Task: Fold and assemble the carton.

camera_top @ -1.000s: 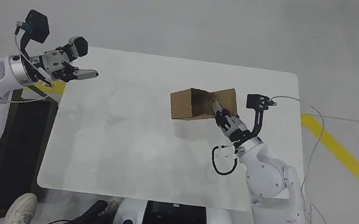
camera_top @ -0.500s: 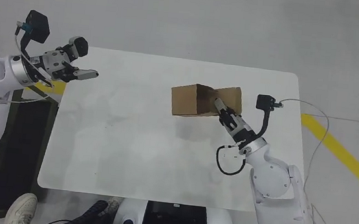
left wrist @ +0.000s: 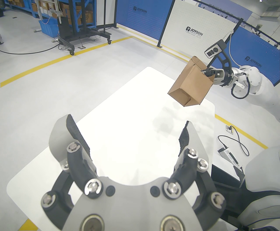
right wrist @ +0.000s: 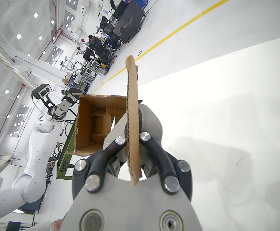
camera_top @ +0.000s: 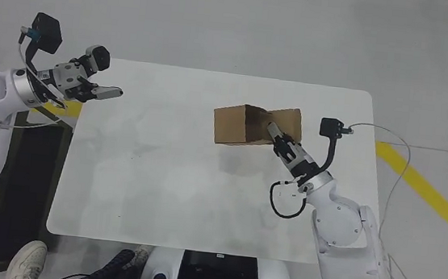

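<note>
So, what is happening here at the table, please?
The robot is assembling a carton. Its right claw is shut on one cardboard panel and holds the carton up off the table, towards the right side. The carton is opened into a box shape, but its ends look open, not yet folded shut. The left claw is open and holds nothing, at the table's left edge.

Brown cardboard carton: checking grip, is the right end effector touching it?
Touching. Right wrist view shows the right end effector clamped on a flap of the brown cardboard carton.
</note>
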